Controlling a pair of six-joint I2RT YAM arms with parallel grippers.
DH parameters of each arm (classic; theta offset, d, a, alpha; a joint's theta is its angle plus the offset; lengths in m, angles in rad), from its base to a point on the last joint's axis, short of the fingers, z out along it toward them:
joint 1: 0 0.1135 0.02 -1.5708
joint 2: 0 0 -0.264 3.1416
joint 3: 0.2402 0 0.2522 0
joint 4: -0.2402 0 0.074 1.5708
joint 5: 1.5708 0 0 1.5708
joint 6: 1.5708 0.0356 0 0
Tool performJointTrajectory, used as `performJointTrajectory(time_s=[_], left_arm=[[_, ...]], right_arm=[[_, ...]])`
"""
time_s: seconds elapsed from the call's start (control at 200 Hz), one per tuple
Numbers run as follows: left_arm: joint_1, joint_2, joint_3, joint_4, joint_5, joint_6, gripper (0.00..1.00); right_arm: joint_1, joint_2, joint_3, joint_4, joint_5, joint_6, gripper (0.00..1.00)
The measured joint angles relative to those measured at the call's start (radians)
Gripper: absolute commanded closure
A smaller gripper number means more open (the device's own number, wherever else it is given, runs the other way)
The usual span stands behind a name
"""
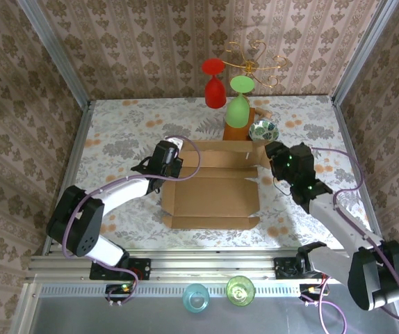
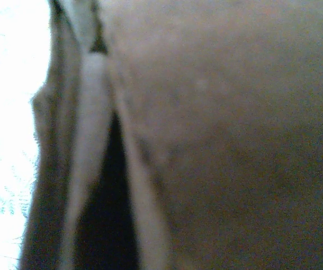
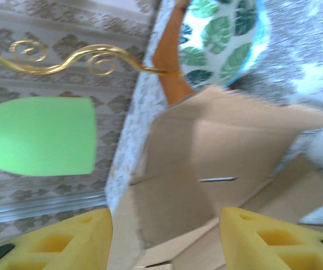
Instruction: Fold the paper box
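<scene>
Left gripper (image 1: 165,159), jaws pressed together at the left wall of the paper box (image 1: 212,198), right gripper (image 3: 164,239), jaws spread facing its raised back panel, box open mid-counter (image 1: 116,139); the right should probably square up on the panel edge before closing.

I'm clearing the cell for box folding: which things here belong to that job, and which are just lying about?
Job: brown corrugated cardboard box; left end effector; right end effector.
Lying about: red hanging glass; green hanging glass; gold wire stand with wooden base; leaf-patterned bowl; teal glass cup; green glass cup.
</scene>
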Motion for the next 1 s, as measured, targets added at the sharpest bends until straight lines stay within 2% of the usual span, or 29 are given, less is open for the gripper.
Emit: performJointTrajectory(time_s=[0.24,0.56,0.86,1.0], left_arm=[[0.003,-0.004,-0.001,-0.013,0.003,0.000,1.00],[0.005,-0.004,-0.001,-0.017,0.004,-0.001,1.00],[0.020,-0.004,-0.001,-0.026,0.010,-0.012,1.00],[0.026,-0.004,-0.001,-0.030,0.013,-0.017,1.00]], right_arm=[[-0.004,0.126,-0.064,-0.038,-0.003,-0.077,0.45],[-0.004,0.459,-0.024,0.127,-0.061,-0.140,0.44],[-0.003,0.590,0.042,0.277,-0.114,-0.148,0.52],[0.010,0.597,0.044,0.307,-0.128,-0.132,0.55]])
